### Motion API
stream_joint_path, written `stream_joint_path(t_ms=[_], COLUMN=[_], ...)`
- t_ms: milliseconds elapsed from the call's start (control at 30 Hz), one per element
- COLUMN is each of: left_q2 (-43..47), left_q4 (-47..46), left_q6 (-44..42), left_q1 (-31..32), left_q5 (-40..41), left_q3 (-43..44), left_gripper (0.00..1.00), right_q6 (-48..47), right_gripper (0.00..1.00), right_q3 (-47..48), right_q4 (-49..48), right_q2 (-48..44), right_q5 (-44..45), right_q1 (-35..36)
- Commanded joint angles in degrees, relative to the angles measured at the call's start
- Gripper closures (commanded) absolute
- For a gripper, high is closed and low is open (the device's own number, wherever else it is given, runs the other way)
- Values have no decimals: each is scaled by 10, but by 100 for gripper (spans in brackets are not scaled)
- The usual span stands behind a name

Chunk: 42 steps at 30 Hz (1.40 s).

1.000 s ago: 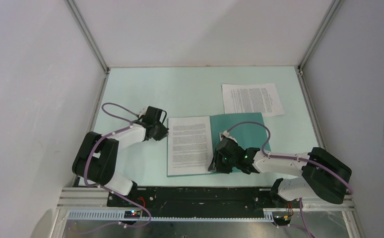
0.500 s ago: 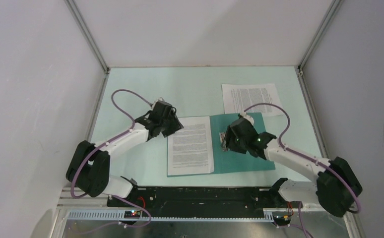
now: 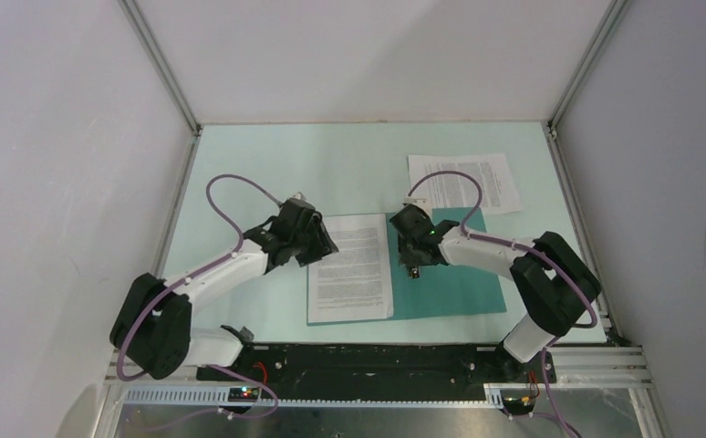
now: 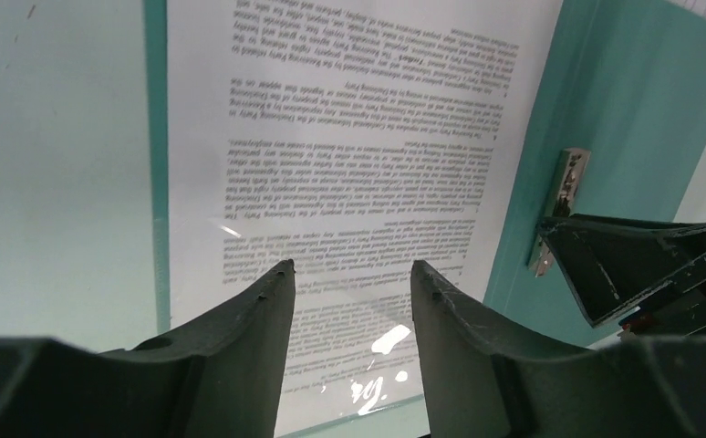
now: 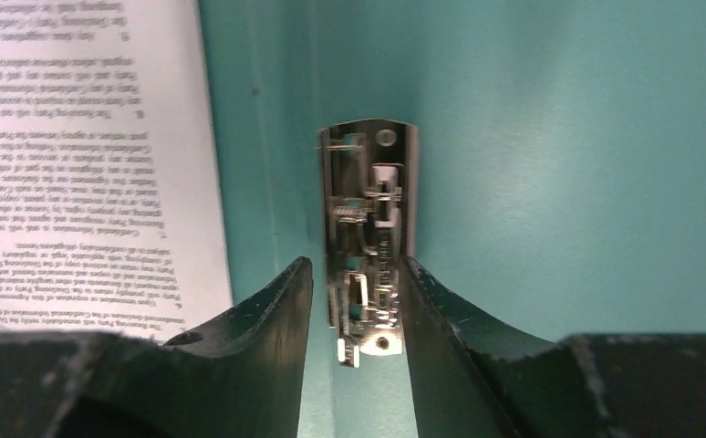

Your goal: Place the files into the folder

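The dark teal folder [image 3: 463, 283] lies open on the table. One printed sheet [image 3: 349, 265] lies on its left half. The second sheet [image 3: 463, 182] lies on the table behind the folder's right half. My left gripper [image 3: 322, 245] hovers over the left part of the first sheet [image 4: 349, 119], open and empty [image 4: 354, 269]. My right gripper [image 3: 413, 266] is at the spine, its jaws open on either side of the near end of the metal clip [image 5: 368, 210], and it holds nothing [image 5: 357, 265]. The clip also shows in the left wrist view [image 4: 559, 205].
The pale mint tabletop [image 3: 267, 164] is walled by white panels with metal frame rails on the left, back and right. The right forearm hangs over the folder's right edge. A black base rail [image 3: 358, 360] runs along the near edge.
My right gripper swung from the folder's near edge back to the clip. My left gripper moved right, from beside the folder to over the sheet.
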<state>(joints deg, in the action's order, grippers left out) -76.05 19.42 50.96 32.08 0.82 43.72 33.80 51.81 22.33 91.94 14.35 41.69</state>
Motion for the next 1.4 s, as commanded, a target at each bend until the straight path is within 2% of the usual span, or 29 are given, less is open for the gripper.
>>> stream_joint_path(t_ms=[0,267,533,833,867,933,1033,1100,1367], left_q2=[40,37,-17,-109,-122,-139,-160,-174,-236], left_q4=[-2,-2,-3,-19,-21,-30,-55,-62,-65], left_q6=[3,14,23,41,43,50,64,67,41], left_q1=[-1,-1,-1,10,12,17,31,41,84], left_q5=[6,5,-28,-62,-65,-70,-85,-83,-70], left_q3=[-22,-17,24,80,89,96,98,104,149], left_gripper=[45,45,45,46,46,46,48,50,55], right_q6=[-17,-5,1,11,14,23,35,44,108], right_gripper=[59,77,81,81,79,68,43,37,38], right_q3=[35,32,28,22,22,22,22,22,-48], right_q4=[13,0,-35,-56,-53,-46,-27,0,53], right_q2=[20,34,32,-9,-16,-31,-66,-98,-242], right_q5=[46,39,-8,-62,-66,-59,-30,-6,96], right_q1=[38,109,139,166,167,168,167,163,157])
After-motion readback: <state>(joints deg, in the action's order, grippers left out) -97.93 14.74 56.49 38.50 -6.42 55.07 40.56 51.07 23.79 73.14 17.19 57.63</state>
